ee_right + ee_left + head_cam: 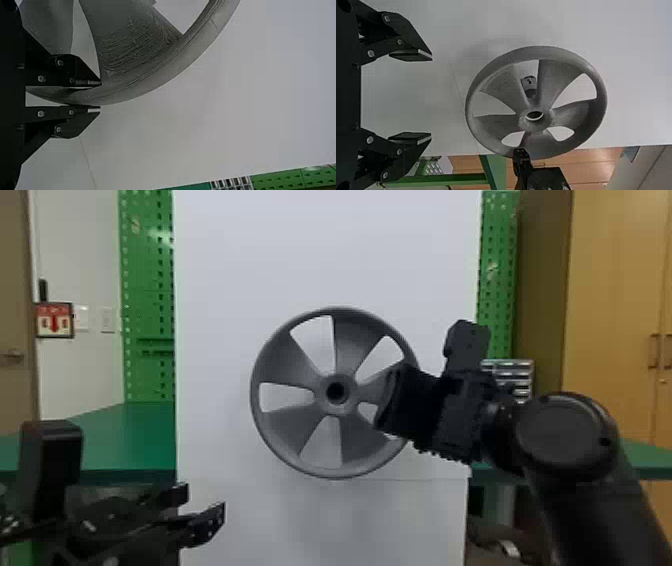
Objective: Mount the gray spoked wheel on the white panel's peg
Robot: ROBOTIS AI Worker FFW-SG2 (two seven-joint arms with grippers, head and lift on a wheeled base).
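Seen from where one stands in the room, the largest element is the tall, flat, white panel [325,255], set upright at the centre. At the right stands a tall cabinet of tan wood [615,290]. A green, flat-topped bench [125,440] extends behind the panel, with green perforated metal boards [147,265] rising on both sides. The black, jointed right arm [565,440] comes in from the lower right.

The gray, five-spoked wheel with a round central hub [300,420] is held upright before the panel, its open face toward the robot. The black, two-fingered right end effector [407,402] pinches the wheel's rim at its right side; in the right wrist view, one finger lies on either side of the rim. The black, two-fingered left end effector [205,498] is at the lower left, well apart from the wheel, its fingers spread with nothing between them.

Smallest is the short, gray, cylindrical peg [529,82], visible in the left wrist view through an opening between two spokes. It lies to one side of the hub's bore; the wheel is thus off the peg.
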